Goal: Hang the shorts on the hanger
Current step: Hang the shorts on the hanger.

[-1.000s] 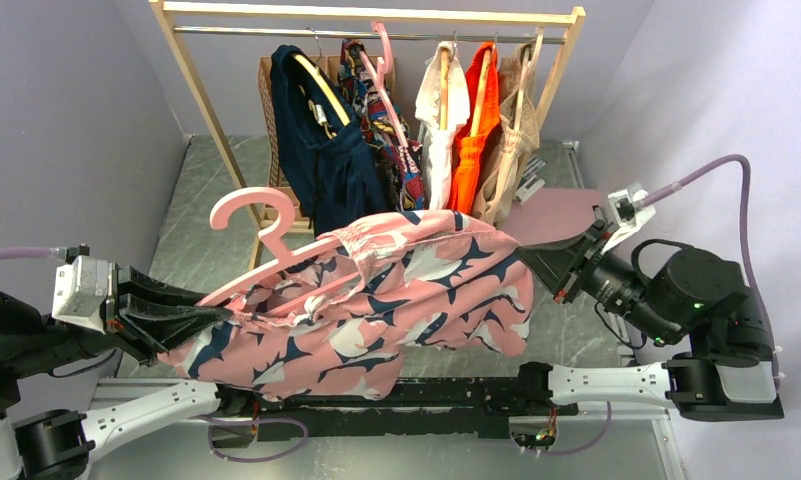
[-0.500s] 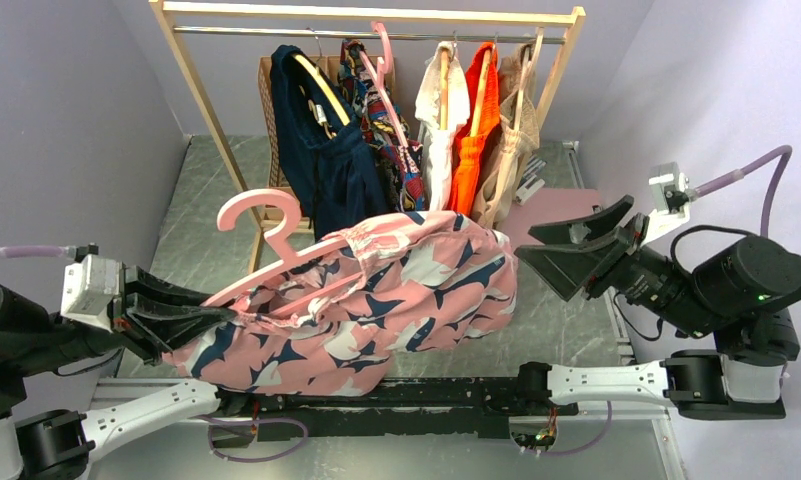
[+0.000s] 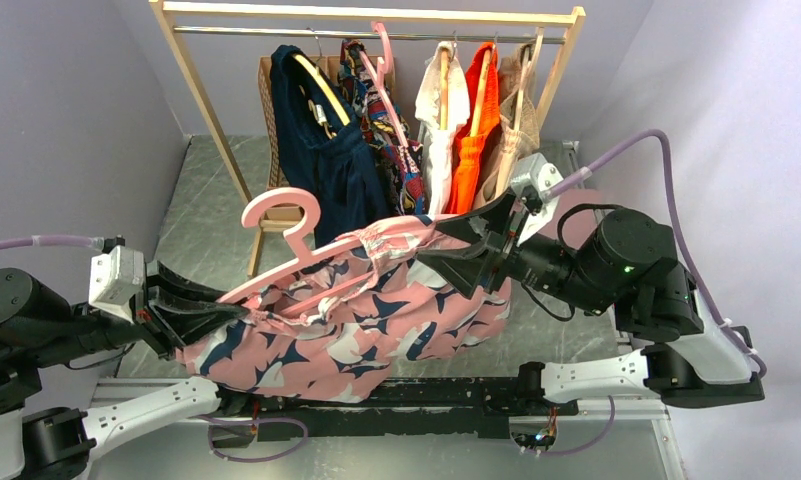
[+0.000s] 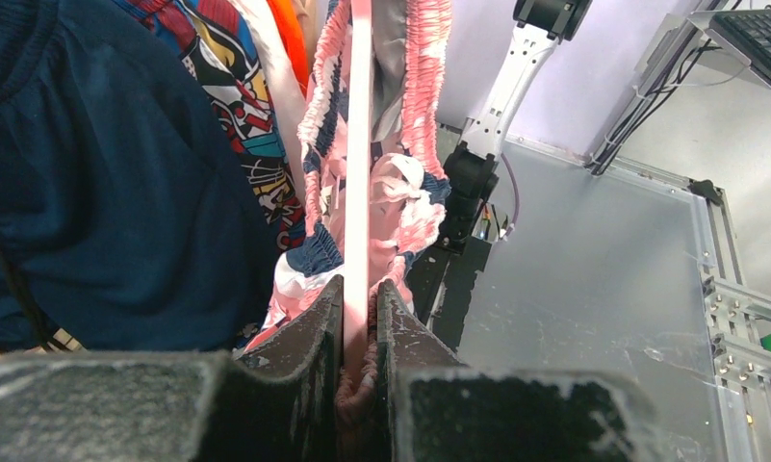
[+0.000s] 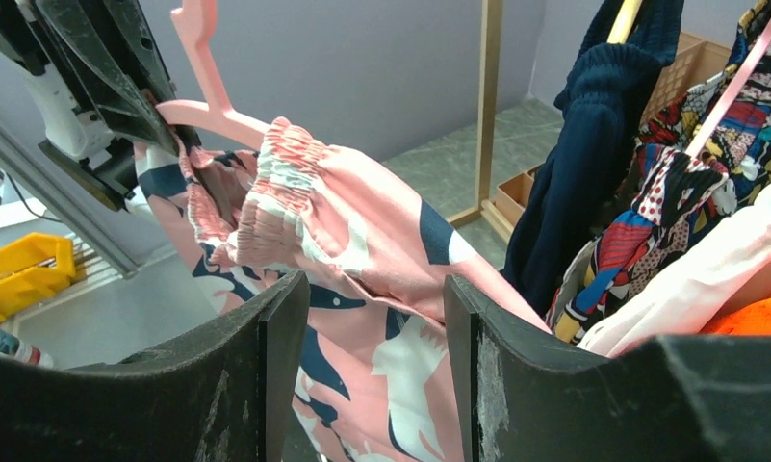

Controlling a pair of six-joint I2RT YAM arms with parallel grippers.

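Where the left gripper (image 4: 359,289) is pressed together, it pinches the thin edge of the pale-pink hanger (image 4: 360,144) near one shoulder tip. A gathered fold of fabric also appears to be caught at the root of the fingers. The hanger is held in the air above the counter (image 3: 206,200), hook (image 3: 294,238) uppermost.

The pink wave-print shorts (image 3: 356,320) hang from the hanger. Their elastic waistband (image 4: 415,115) is strung along the shoulder bar, and the far shoulder is hidden under cloth. The right gripper (image 3: 454,250) is partly open at that far end. In the right wrist view the waistband and upper panel lie between and beyond its fingers (image 5: 285,327); whether they touch the cloth cannot be told.

Judged hazards:
- The hanger is gripped at one end only, so the weight of the shorts or a tug from the right gripper (image 5: 373,289) could twist it in the pinch.
- If the right gripper closes on loose cloth rather than the waistband and pulls outward, it could drag the band off the hidden shoulder and the shorts would slide to the counter.
- The navy garment (image 3: 321,160) on the wooden clothes rack (image 3: 376,14) hangs just behind, where the hook or the fingers could snag it.
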